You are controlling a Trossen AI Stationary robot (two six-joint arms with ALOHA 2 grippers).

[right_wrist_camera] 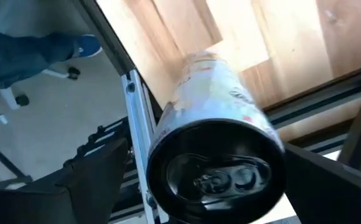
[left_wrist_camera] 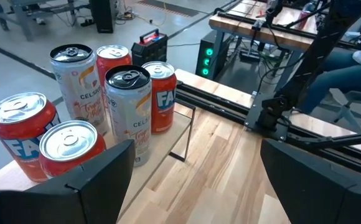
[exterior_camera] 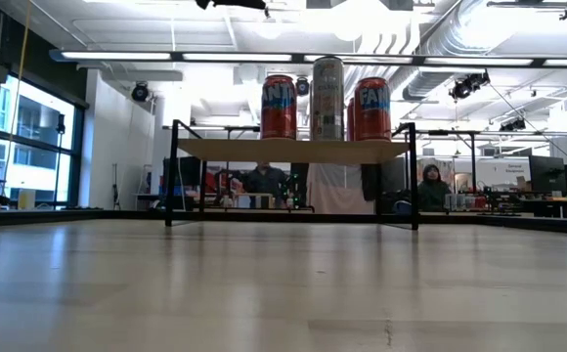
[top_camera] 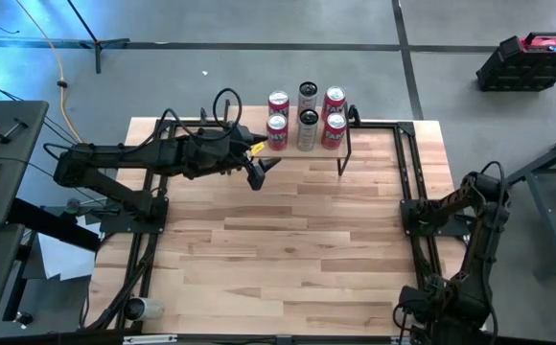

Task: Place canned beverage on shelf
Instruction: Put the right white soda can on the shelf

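Worktop (top_camera: 288,240) of light wood planks fills the high view, with black metal rails along its sides. At its far edge stands the shelf (top_camera: 321,149), a small plank on thin black legs. On it six cans stand upright in two rows: four short red cans (top_camera: 278,101) at the ends and two tall pale cans (top_camera: 308,93) in the middle. The left claw (top_camera: 259,172) hangs just beside the near left corner of the shelf, touching nothing. The right arm (top_camera: 470,216) is folded at the right side of the worktop, well apart from the shelf.

In the low view the shelf (exterior_camera: 293,150) shows as a thin plank on black legs. Above it rise a red can, a pale can and a red can. A seated person (exterior_camera: 430,186) shows in the room behind.

In the left wrist view the left claw (left_wrist_camera: 196,180) has its fingers wide apart and empty. The round shiny lids of the six cans are near.

In the right wrist view the right claw (right_wrist_camera: 215,174) is wide open, with a slim can (right_wrist_camera: 211,106) close before it. This can is pale with printed marks, its dark round end turned to the camera, above the edge rail of the worktop.
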